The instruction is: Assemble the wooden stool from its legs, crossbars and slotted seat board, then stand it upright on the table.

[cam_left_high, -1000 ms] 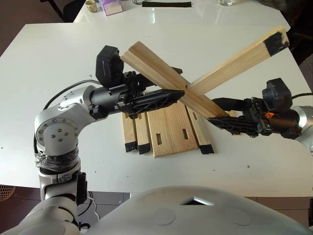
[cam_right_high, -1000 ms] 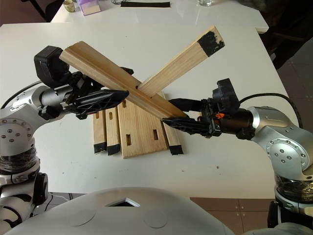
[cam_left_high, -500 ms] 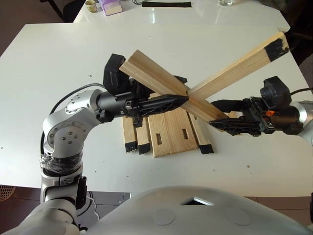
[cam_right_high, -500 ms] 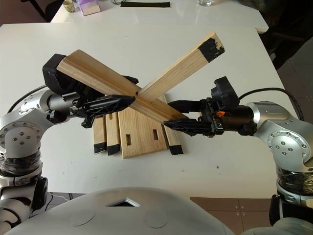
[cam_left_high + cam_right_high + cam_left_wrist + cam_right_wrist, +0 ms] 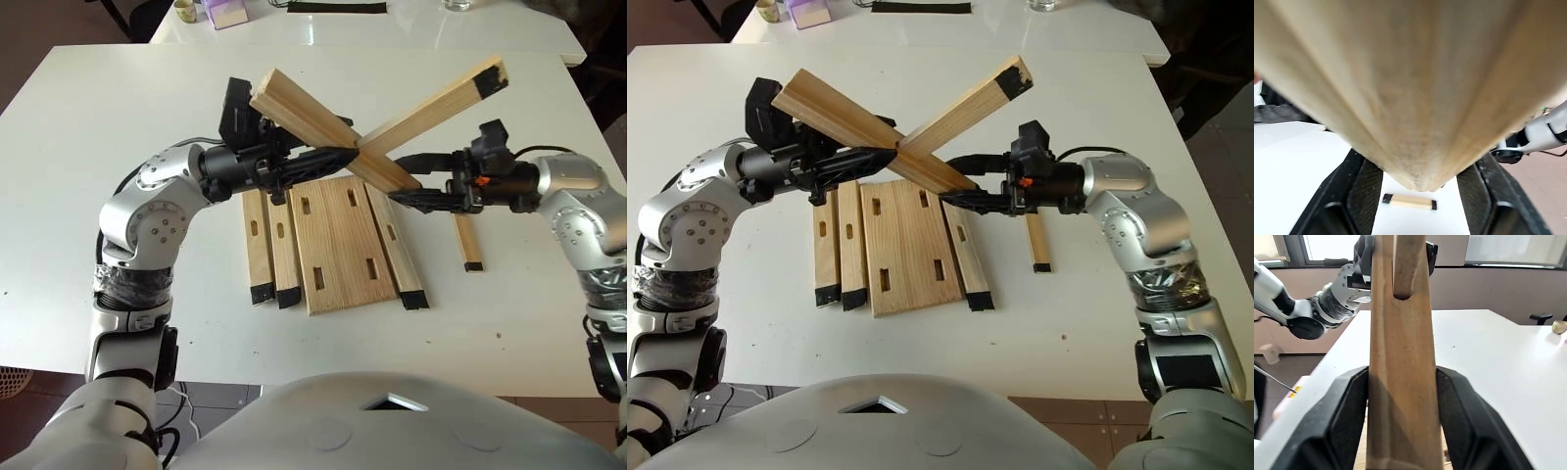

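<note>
Left eye view: a bar joined end-on into a leg, held as a T above the slotted seat board (image 5: pixel 338 245) on the surface (image 5: pixel 98 117), left end effector (image 5: pixel 338 157) clamped by the joint, right end effector (image 5: pixel 400 181) clamped on the leg's lower end.

No text, label or number is legible on anything here.

A white table (image 5: pixel 88 176) sits before bright windows (image 5: pixel 1508 249).

White table (image 5: pixel 78 137): seat board (image 5: pixel 343 238), legs (image 5: pixel 259 245)
</note>
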